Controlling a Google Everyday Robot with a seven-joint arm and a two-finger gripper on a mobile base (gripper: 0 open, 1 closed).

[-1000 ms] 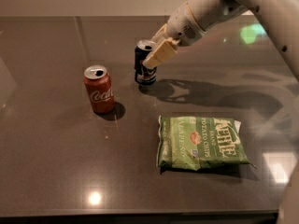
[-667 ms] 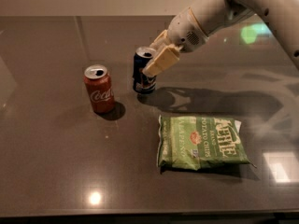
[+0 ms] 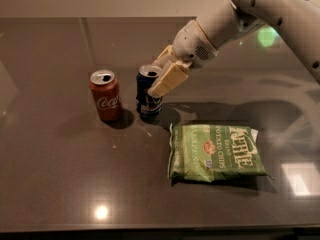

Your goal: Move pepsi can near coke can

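The gripper [image 3: 154, 86] is opening around the upright pepsi can [image 3: 146, 103] near its top. The coke can [image 3: 106, 96] stands just beside, at 9 o'clock.

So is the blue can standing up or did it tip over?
Standing up. The pepsi can shows its silver top facing upward, bottom flat on the table, while the gripper opens around its upper side.

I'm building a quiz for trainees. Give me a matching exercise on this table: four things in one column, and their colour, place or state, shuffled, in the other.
1 pepsi can
2 coke can
3 chip bag
4 gripper

A green, lying flat at front right
B red, upright, farthest left
C dark blue, upright, just right of the red can
D cream-coloured, opening around the blue can's upper part

Pairs: 1-C, 2-B, 3-A, 4-D
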